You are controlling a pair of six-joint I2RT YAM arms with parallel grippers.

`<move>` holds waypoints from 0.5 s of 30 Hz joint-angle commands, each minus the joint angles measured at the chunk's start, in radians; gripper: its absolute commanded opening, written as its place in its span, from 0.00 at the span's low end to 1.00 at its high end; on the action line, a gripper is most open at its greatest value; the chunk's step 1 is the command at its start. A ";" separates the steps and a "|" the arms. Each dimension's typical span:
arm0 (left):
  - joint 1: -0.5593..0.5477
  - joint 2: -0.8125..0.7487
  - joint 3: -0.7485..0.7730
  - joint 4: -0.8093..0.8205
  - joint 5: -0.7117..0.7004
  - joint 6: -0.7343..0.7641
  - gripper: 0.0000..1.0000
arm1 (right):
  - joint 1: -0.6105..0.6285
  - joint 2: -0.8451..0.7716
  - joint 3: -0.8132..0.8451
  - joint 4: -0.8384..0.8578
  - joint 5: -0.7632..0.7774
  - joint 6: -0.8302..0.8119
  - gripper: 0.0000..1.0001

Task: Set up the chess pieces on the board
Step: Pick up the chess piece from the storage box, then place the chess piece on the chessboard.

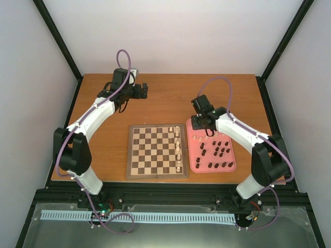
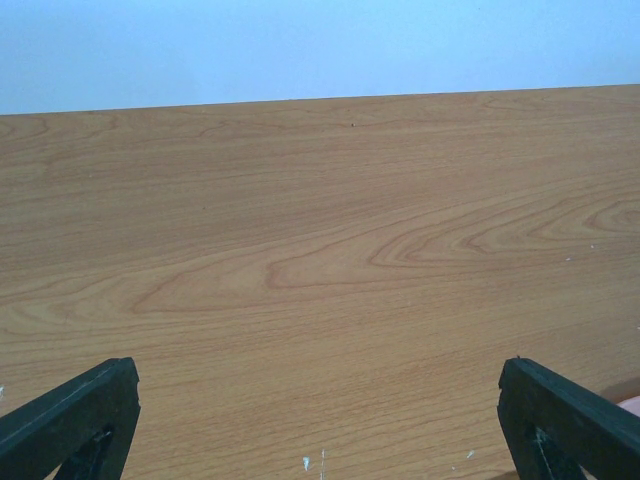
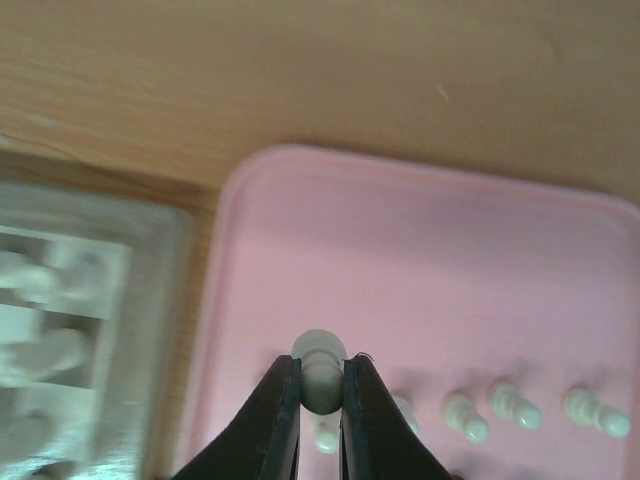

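Pinching a tiny cream turned chess piece [image 3: 318,348] at the very tips of my right gripper [image 3: 322,372], which is closed on it at the far-left corner of the pink rectangular tray [image 3: 420,230]. My worry is that a bite this small lets it twist out in transit, or I clip the cream men [image 1: 178,147] standing along the right side of the checked wooden chessboard [image 1: 150,152]. The tray holds a bunch of dark pieces [image 1: 217,151] plus a few cream ones [image 3: 512,403]. My left gripper [image 2: 320,420] hangs wide open over the bare wooden table [image 2: 300,250], far left.
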 commanded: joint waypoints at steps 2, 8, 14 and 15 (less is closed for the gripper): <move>0.008 -0.001 0.032 0.002 0.003 -0.007 1.00 | 0.112 -0.037 0.118 -0.065 -0.004 -0.007 0.07; 0.008 -0.007 0.030 0.000 0.006 -0.009 1.00 | 0.255 0.061 0.230 -0.101 -0.050 -0.023 0.07; 0.008 -0.017 0.025 0.001 0.008 -0.008 1.00 | 0.313 0.128 0.280 -0.128 -0.076 -0.030 0.07; 0.008 -0.015 0.025 0.001 0.007 -0.008 1.00 | 0.320 0.137 0.287 -0.135 -0.079 -0.032 0.07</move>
